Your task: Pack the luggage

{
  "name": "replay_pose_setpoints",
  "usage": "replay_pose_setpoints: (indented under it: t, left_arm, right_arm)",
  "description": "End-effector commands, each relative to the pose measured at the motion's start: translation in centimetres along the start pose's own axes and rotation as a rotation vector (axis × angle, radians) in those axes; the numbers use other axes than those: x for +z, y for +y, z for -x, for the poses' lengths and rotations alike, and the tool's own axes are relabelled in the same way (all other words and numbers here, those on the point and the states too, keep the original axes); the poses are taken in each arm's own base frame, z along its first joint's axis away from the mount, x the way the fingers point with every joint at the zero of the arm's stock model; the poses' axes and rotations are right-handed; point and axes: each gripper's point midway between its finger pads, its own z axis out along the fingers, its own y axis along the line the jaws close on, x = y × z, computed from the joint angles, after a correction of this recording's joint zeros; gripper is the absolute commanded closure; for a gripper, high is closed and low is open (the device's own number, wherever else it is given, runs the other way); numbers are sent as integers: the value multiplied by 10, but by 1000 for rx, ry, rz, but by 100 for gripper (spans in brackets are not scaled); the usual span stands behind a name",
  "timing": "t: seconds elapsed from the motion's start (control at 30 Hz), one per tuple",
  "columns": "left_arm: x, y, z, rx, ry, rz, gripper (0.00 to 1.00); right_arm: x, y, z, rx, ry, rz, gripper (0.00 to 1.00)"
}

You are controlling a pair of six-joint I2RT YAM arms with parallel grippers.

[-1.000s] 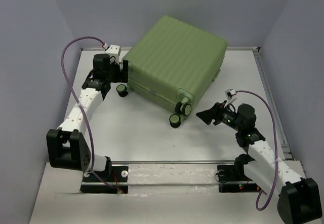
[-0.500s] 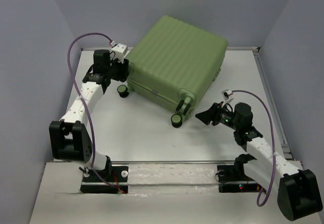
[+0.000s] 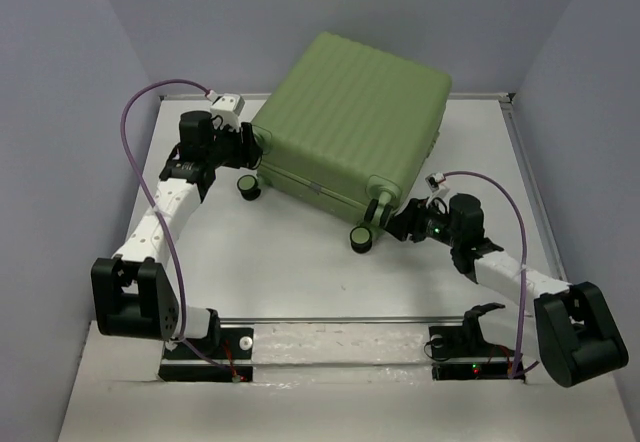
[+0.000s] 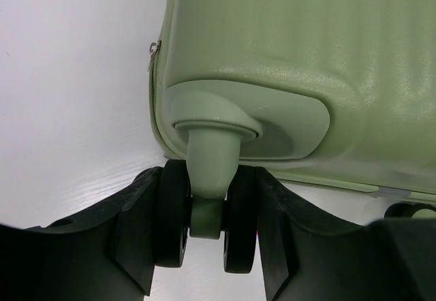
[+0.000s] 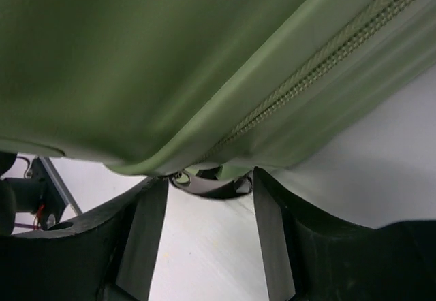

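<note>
Though cropped, luggage [image 4: 286, 49] in left claw [image 4: 208, 206]

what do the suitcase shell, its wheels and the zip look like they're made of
The luggage shell: hard moulded plastic by its look, ribbed, light green, satin sheen; caster wheel: twin black discs, rubber or plastic, cannot tell which, on a green plastic-looking stem; zip: woven tape with fine teeth, likely nylon.

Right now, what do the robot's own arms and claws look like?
The left arm and right arm have white shells, black joints and a looping purple cable. The left claw and right claw each have two broad matte-black fingers. A green light glows on the right wrist.
</note>
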Motion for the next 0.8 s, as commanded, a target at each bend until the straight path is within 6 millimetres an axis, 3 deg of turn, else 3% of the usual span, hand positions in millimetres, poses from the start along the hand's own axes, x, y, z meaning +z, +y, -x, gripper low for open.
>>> replay_pose_setpoints:
  t: [0.0,0.23,0.33,0.43,0.57,0.63,0.77]
  left_arm:
    - [-11,-39,0,-108,-1,-111,94]
    - [-13,-54,-2,-121,18,-131,94]
    - [-15,-61,-4,-132,24,-157,94]
    - [-21,-75,-8,-148,25,-217,94]
    - [-27,-93,-25,-185,39,-297,94]
    - [-33,-106,-35,-212,47,-346,94]
    - [-43,-129,-44,-279,17,-437,94]
  right_arm:
    - [4,8,35,-118,-138,26,43]
    - [4,1,61,-154,-248,-52,49]
    - [5,2,64,-149,-271,-54,76]
    - [6,17,53,-145,-294,-26,93]
    - [7,49,23,-154,-324,-34,93]
    - [-1,47,10,-102,-396,-130,93]
    - [-21,28,19,-60,-560,-251,93]
